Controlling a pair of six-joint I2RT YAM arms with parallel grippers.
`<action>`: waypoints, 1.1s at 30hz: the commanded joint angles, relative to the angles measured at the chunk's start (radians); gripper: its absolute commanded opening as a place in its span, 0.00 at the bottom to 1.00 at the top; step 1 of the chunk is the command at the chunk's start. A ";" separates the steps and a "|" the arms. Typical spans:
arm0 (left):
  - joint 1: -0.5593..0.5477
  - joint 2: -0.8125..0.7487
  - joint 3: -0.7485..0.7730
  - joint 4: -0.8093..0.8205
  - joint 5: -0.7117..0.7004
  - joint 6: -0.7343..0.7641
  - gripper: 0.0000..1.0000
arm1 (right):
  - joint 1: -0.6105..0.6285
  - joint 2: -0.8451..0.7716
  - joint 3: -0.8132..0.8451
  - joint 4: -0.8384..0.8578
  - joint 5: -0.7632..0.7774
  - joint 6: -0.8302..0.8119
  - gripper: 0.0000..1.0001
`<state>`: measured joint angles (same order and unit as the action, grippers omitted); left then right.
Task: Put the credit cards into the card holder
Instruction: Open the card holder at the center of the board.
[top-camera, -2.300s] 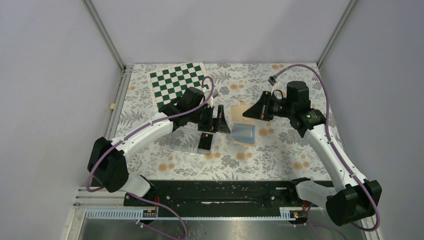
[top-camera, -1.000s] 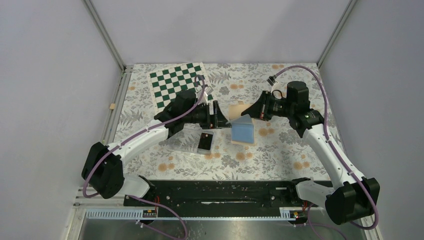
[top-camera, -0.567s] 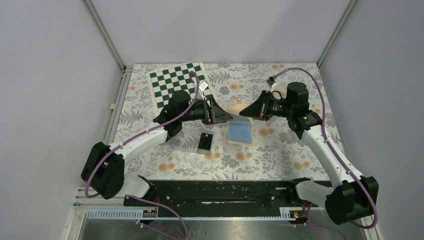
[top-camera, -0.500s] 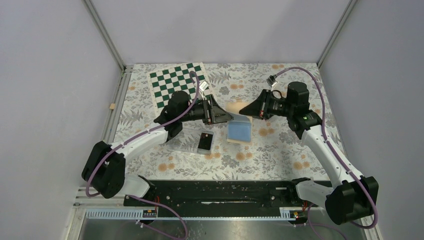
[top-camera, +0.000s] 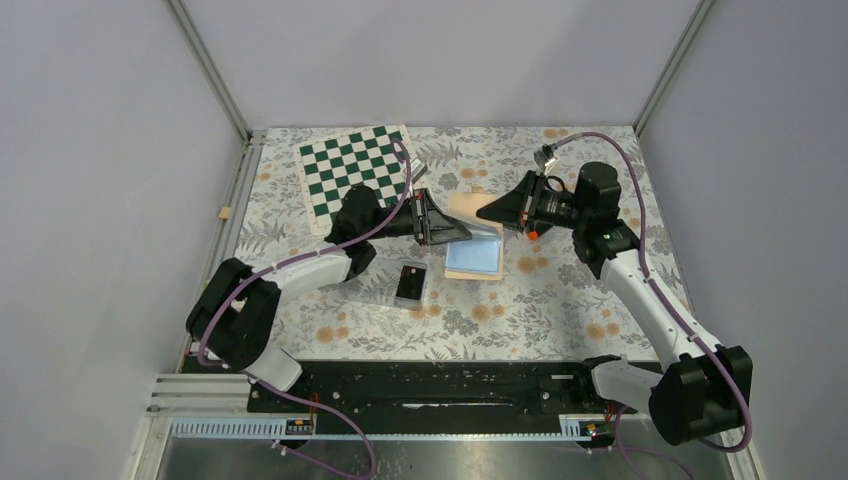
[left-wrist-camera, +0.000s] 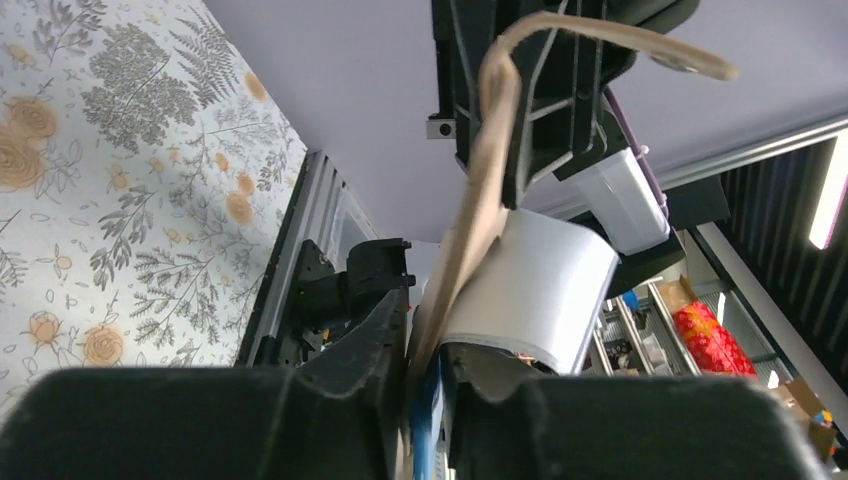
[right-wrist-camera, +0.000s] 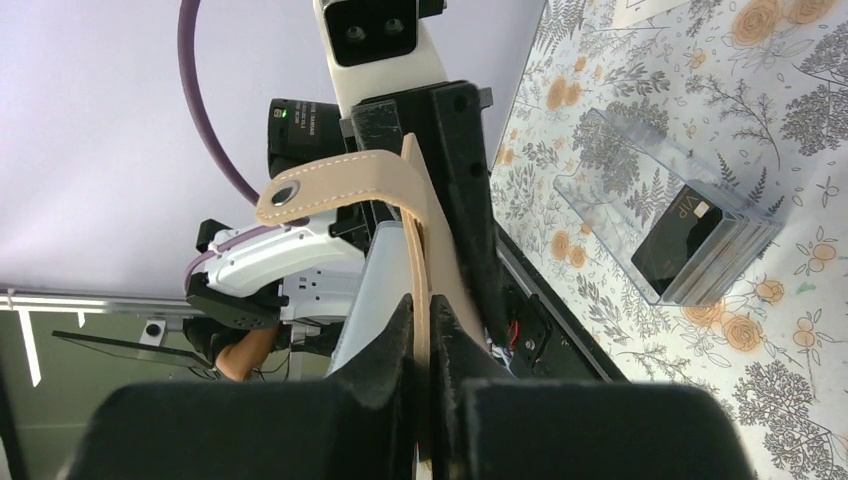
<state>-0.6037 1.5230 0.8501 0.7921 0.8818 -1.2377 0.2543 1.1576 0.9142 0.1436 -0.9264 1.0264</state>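
Floral-print tabletop (top-camera: 560, 300) inside grey walls, with one green checkered mat (top-camera: 355, 170) behind the left fingers.

Findings: the card holder (top-camera: 475, 255) hangs open between the two grippers, its blue lining facing up just below both sets of fingertips. The left gripper (top-camera: 455, 232) is closed down to a narrow slit on one edge of the holder. The right gripper (top-camera: 492, 210) is pinched fully onto the tan panel carrying the snap strap. Neither grips a card.

One clear tray (top-camera: 385, 285) lies near the left fingers, on their near side, apart from the holder. A black credit card (top-camera: 410, 284) lies in it.

Count: one card holder, one tray, one mat and one card face visible. Whether more cards are stacked beneath it cannot be told.

Assessment: the step in hand appears to be spreading the holder to expose its slot. To do it well, both grips should stay near the panel edges, clear of the slot mouth. The pull should be gentle and opposed. One hand should then keep the holder steady while the other goes for a card.
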 joint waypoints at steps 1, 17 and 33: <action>0.001 0.024 0.000 0.219 0.031 -0.086 0.08 | -0.003 -0.001 -0.007 0.064 -0.030 0.019 0.00; 0.007 -0.063 0.247 -0.949 -0.138 0.484 0.00 | -0.006 -0.036 0.300 -0.742 0.272 -0.675 0.86; -0.050 0.014 0.447 -1.341 -0.008 0.609 0.00 | 0.270 0.117 0.381 -0.934 0.428 -0.854 0.99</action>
<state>-0.6205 1.5402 1.2377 -0.4885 0.8005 -0.6800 0.4789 1.2419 1.2556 -0.7593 -0.5819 0.2050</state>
